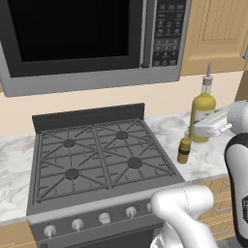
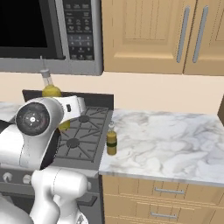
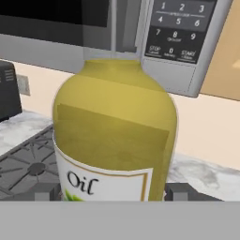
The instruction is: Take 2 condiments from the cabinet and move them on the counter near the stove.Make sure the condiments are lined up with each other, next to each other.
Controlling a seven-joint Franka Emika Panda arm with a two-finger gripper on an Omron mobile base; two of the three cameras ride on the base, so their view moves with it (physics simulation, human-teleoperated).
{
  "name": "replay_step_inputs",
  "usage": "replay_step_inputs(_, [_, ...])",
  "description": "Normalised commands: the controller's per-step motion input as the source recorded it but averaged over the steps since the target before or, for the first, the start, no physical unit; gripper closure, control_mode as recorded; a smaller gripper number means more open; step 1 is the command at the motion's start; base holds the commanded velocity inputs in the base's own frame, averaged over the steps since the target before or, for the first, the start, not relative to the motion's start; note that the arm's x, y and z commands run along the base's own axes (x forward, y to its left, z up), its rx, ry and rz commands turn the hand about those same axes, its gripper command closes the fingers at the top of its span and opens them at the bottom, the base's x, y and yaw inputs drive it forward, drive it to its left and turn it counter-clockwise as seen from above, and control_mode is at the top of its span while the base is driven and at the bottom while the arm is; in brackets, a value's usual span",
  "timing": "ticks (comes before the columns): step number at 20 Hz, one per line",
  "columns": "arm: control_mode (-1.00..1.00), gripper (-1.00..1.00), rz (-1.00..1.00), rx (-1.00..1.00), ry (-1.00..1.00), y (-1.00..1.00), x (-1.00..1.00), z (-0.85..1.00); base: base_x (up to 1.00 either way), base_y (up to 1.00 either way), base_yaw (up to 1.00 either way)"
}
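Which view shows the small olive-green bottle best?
The right base view: the olive-green bottle stands whole and unobstructed on the counter edge beside the stove. The left base view shows it too, smaller, near the gripper and the yellow bottle.

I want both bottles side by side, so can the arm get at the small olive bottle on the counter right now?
Probably not yet: the gripper has its fingers around the yellow oil bottle. The olive bottle stands upright and unobstructed on the counter beside the stove.
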Motion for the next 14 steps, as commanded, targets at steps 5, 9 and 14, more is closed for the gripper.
replay_step_inputs(5, [-1.0,1.0,0.13,0.0,0.0,-0.29,0.0,-0.18,0.0,0.0,0.0])
replay_step_inputs(9, [-1.0,1.0,0.11,0.0,0.0,-0.3,0.0,-0.23,0.0,0.0,0.0])
replay_step_inputs(14, [-1.0,1.0,0.05,0.0,0.0,-0.39,0.0,-0.15,0.0,0.0,0.0])
